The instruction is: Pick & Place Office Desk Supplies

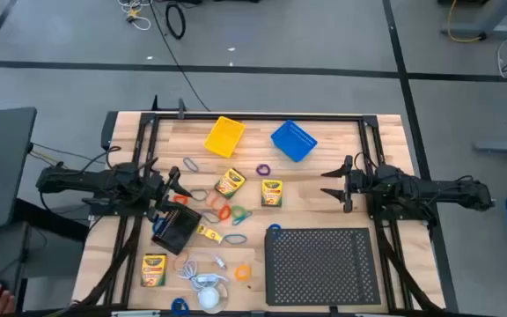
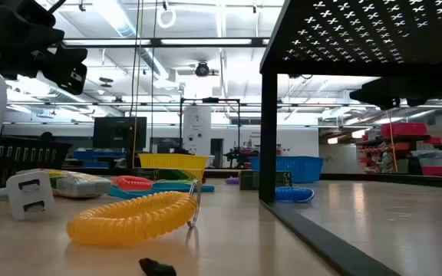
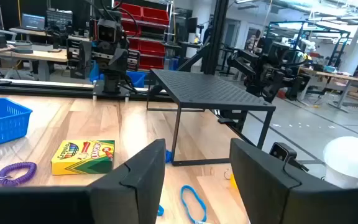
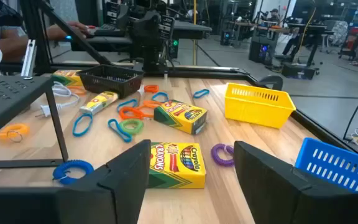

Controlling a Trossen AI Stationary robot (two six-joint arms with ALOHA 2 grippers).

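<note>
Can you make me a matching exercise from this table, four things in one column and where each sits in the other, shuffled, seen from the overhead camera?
Things:
1. yellow basket
2. blue basket
3. black perforated tray
4. white round object

Places in the high view:
A. near edge of the table, left of the tray
B. far edge, on the right arm's side
C. near right part of the table
D. far edge, on the left arm's side

Pairs: 1-D, 2-B, 3-C, 4-A
</note>
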